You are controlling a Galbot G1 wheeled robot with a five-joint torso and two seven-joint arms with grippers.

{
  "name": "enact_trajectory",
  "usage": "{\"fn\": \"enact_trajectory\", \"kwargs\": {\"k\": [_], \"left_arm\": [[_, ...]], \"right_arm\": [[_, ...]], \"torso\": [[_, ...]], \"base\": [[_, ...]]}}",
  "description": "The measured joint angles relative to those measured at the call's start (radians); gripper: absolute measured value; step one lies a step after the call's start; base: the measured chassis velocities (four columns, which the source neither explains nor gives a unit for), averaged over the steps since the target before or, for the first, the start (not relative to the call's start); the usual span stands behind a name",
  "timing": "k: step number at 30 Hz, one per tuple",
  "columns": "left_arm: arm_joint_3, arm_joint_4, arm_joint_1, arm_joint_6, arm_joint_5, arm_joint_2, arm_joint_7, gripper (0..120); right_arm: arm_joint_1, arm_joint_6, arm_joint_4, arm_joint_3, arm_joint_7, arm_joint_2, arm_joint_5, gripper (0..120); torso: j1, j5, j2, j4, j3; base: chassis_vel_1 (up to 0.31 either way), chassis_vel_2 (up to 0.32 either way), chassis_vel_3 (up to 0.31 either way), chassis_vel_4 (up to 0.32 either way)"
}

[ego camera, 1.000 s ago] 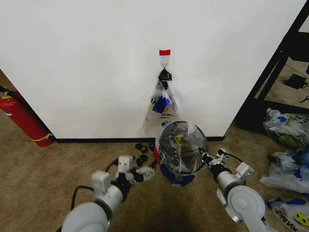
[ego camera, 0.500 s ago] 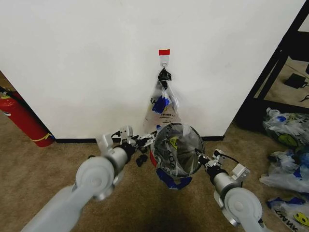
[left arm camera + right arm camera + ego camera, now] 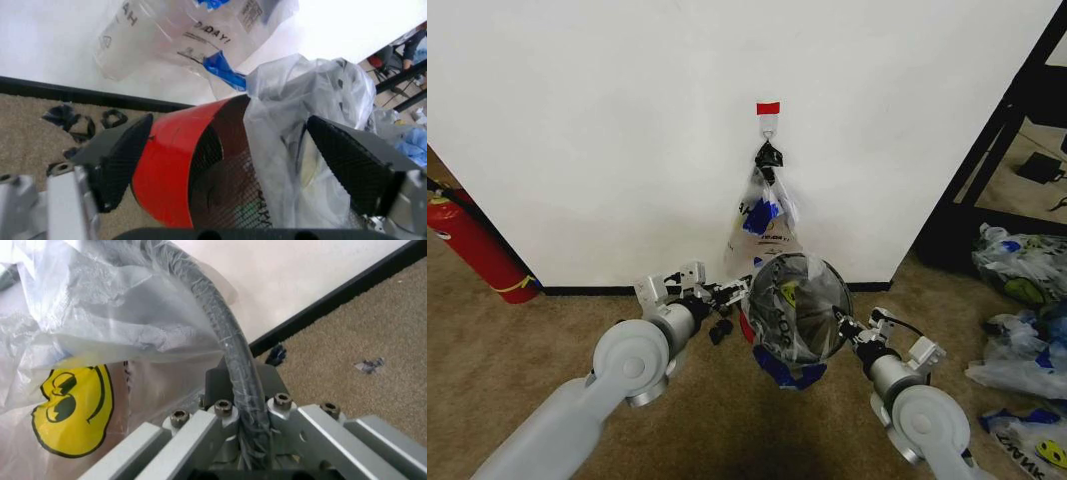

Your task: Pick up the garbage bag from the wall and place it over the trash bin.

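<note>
The trash bin (image 3: 831, 296), black mesh with a red base, stands tilted on the carpet below the wall (image 3: 607, 140). The see-through garbage bag (image 3: 793, 312) with its yellow smiley is stretched over the bin's mouth. My left gripper (image 3: 733, 293) is open at the bin's left side. In the left wrist view its fingers (image 3: 120, 160) straddle the red base (image 3: 167, 170) and the bag (image 3: 300, 110). My right gripper (image 3: 846, 326) is shut on the bag-covered rim at the bin's right. The right wrist view shows that rim (image 3: 220, 335) running into the right gripper (image 3: 237, 385), with the bag (image 3: 87, 315) beside it.
A narrower bundle of bags (image 3: 765, 215) with a black clip hangs from the hook under the red tape (image 3: 768, 108). Small black clips (image 3: 720, 330) lie by the baseboard. A red fire extinguisher (image 3: 477, 250) leans at far left. Loose bags (image 3: 1022, 265) and a black frame (image 3: 987, 170) stand at right.
My left arm moved over to the bin's left side and began to close around it. The bin and bag shifted slightly left. The right gripper kept its hold.
</note>
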Motion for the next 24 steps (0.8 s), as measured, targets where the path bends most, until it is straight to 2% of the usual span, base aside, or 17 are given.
{"fn": "enact_trajectory", "kwargs": {"k": [4, 6, 7, 8, 13, 16, 17, 23, 24], "left_arm": [[0.006, 0.004, -0.005, -0.001, 0.007, -0.003, 0.002, 78], [0.006, 0.004, -0.005, -0.001, 0.007, -0.003, 0.002, 78], [0.011, 0.006, -0.005, 0.0, 0.013, -0.004, 0.019, 61], [0.011, 0.006, -0.005, 0.0, 0.013, -0.004, 0.019, 61], [0.01, 0.011, 0.0, -0.002, 0.013, -0.007, 0.02, 39], [0.008, 0.011, 0.002, -0.002, 0.013, -0.005, 0.021, 29], [0.008, 0.011, 0.002, -0.002, 0.013, -0.005, 0.021, 29], [0.008, 0.007, -0.003, -0.009, 0.013, -0.004, 0.023, 3], [0.008, 0.007, -0.003, -0.009, 0.013, -0.004, 0.023, 3]], "right_arm": [[0.002, 0.0, 0.0, 0.0, 0.004, 0.0, 0.0, 0], [0.002, 0.0, 0.0, 0.0, 0.004, 0.0, 0.0, 0], [0.005, 0.0, -0.002, 0.0, 0.009, -0.001, 0.0, 0], [0.005, 0.0, -0.002, 0.0, 0.009, -0.001, 0.0, 0], [0.007, 0.0, -0.004, 0.0, 0.01, -0.001, 0.001, 0], [0.008, 0.0, -0.009, 0.0, 0.01, -0.003, 0.001, 0], [0.008, 0.0, -0.009, 0.0, 0.01, -0.003, 0.001, 0], [0.015, 0.0, -0.012, 0.0, 0.01, -0.01, 0.003, 0], [0.015, 0.0, -0.012, 0.0, 0.01, -0.01, 0.003, 0]], "torso": [[0.0, 0.0001, 0.0, -0.0001, 0.0], [0.0, 0.0001, 0.0, -0.0001, 0.0], [0.0, 0.0001, 0.0, 0.0, 0.0], [0.0, 0.0001, 0.0, 0.0, 0.0], [0.0, 0.0001, 0.0, 0.0001, 0.0], [0.0, 0.0, 0.0, 0.0, 0.0], [0.0, 0.0, 0.0, 0.0, 0.0], [0.0, 0.0, 0.0, 0.0, 0.0], [0.0, 0.0, 0.0, 0.0, 0.0]], "base": [[0.0, 0.0, 0.0, 0.0], [0.0, 0.0, 0.0, 0.0], [0.0, 0.0, 0.0, 0.0], [0.0, 0.0, 0.0, 0.0], [0.0, 0.0, 0.0, 0.0], [0.0, 0.0, 0.0, 0.0], [0.0, 0.0, 0.0, 0.0], [0.0, 0.0, 0.0, 0.0], [0.0, 0.0, 0.0, 0.0]]}}
